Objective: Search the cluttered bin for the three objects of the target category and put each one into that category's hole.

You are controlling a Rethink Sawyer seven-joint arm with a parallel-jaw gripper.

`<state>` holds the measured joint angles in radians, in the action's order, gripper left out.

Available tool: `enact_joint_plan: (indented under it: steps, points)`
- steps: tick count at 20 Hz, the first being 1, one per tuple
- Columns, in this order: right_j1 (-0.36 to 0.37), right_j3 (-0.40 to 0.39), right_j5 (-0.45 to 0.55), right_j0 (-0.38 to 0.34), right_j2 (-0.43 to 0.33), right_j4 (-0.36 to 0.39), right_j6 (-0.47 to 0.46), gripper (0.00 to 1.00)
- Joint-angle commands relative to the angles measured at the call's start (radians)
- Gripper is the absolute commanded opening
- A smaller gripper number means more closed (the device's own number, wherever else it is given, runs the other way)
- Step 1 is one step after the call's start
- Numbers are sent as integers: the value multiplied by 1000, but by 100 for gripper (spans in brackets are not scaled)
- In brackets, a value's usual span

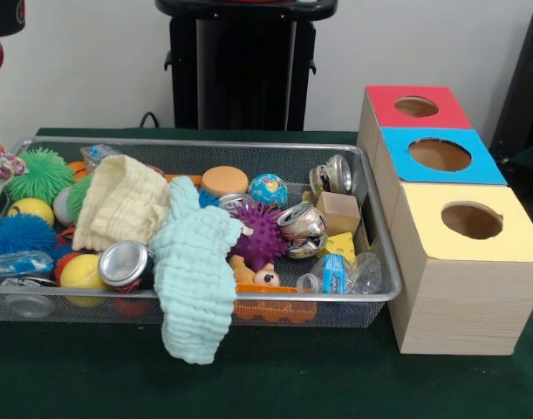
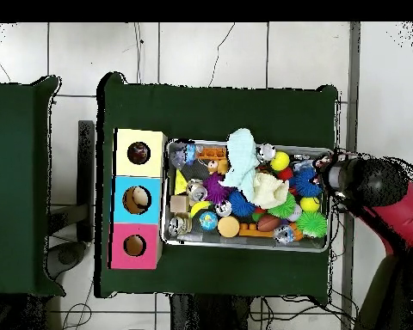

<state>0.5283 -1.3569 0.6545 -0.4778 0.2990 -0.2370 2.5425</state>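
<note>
A wire mesh bin (image 1: 205, 144) holds a jumble of toys. A pale green cloth (image 1: 196, 262) hangs over its near rim and a cream cloth (image 1: 122, 202) lies beside it. Crushed cans (image 1: 301, 223) (image 1: 124, 262) (image 1: 331, 177), a purple spiky ball (image 1: 262, 234), a globe ball (image 1: 268, 188) and a wooden block (image 1: 338, 212) lie among them. Beside the bin stand a red box (image 1: 388, 105), a blue box (image 1: 406, 161) and a yellow box (image 1: 440, 240), each with a round hole. My gripper (image 2: 335, 176) hangs over the bin's right end (image 2: 326, 245) in the overhead view, hidden under the arm.
Green (image 1: 41, 173) and blue (image 1: 17, 234) spiky balls and yellow balls (image 1: 81, 272) fill the bin's left end. An orange disc (image 1: 224, 181) lies at the back. Part of the red and black arm (image 1: 0, 35) shows at the upper left. Something pale sits inside the blue box's hole (image 2: 137, 200).
</note>
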Motion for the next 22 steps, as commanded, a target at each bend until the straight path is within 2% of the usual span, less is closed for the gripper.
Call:
enact_joint_plan:
  steps: [1, 3, 6, 12, 17, 22]
  points:
    - [-4, -16, 114, 58, -24, -54, 210, 0]
    - [-19, 11, 137, 98, 10, -62, 264, 0]
    - [-42, 27, 131, 112, 28, -77, 275, 0]
    - [-47, 43, 149, 124, 60, -96, 264, 0]
    - [-70, 66, 123, 118, 89, -93, 235, 0]
    - [-51, 67, 149, 106, 104, -96, 211, 0]
